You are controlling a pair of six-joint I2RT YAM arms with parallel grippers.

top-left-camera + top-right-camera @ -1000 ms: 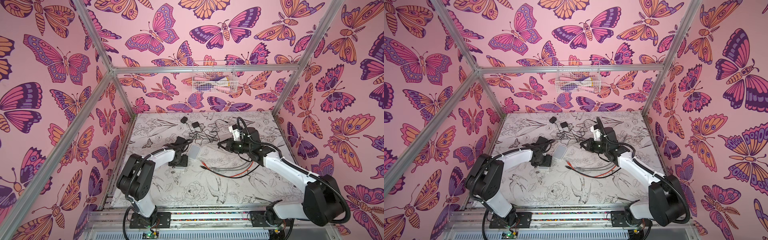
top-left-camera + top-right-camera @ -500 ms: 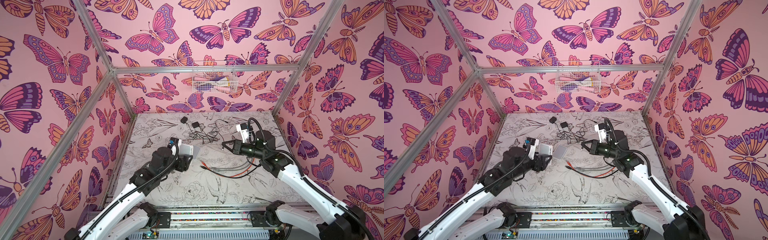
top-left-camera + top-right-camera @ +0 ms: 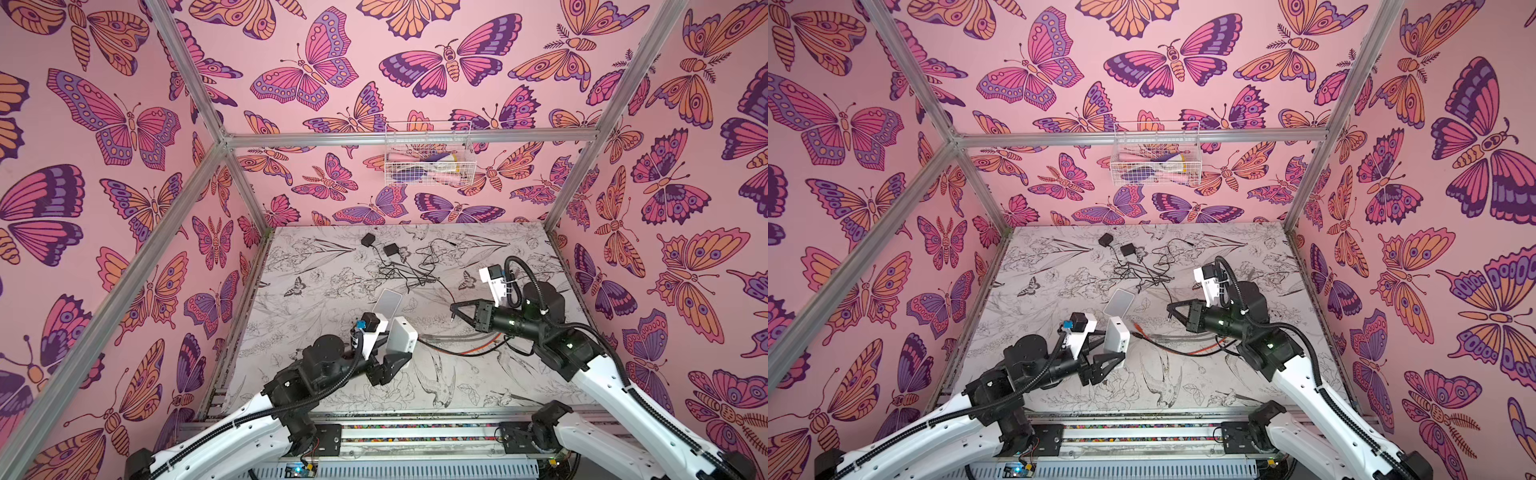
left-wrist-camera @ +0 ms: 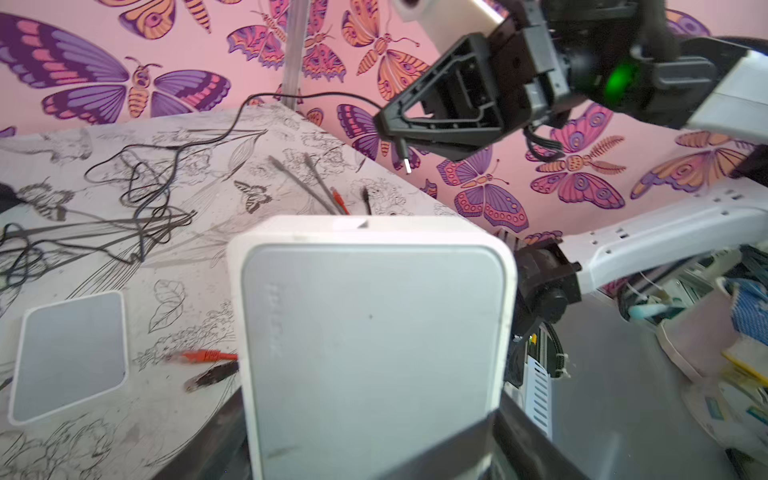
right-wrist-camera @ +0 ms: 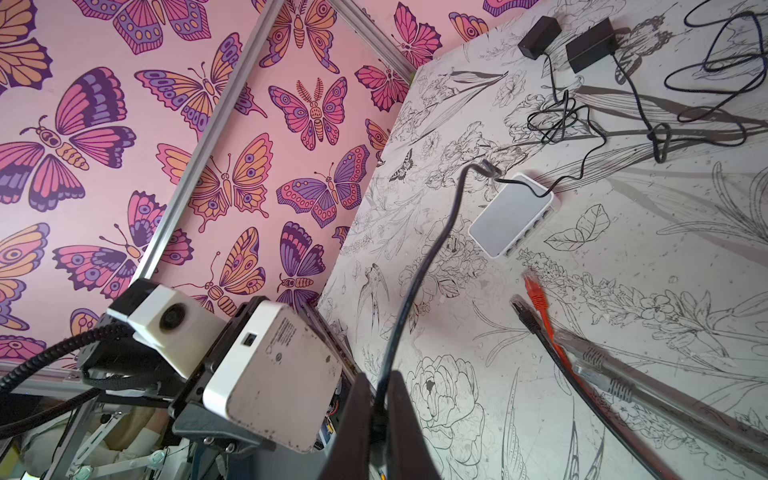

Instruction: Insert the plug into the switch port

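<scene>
Top views: high above and well back from the lying switch [image 3: 388, 301], looking down and past it; both take in nearly the same whole scene.
Left wrist: close behind the held switch [image 4: 374, 345], facing past it to the plug [image 4: 405, 160]; lying switch farther off.
Right wrist: close over the cable [image 5: 415, 270], looking along it toward the lying switch.
Shared: all four show both switches.

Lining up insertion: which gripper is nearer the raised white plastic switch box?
Left. The left gripper grips the white switch box; the right gripper, pinching the black cable plug, hangs clear to its right.
</scene>
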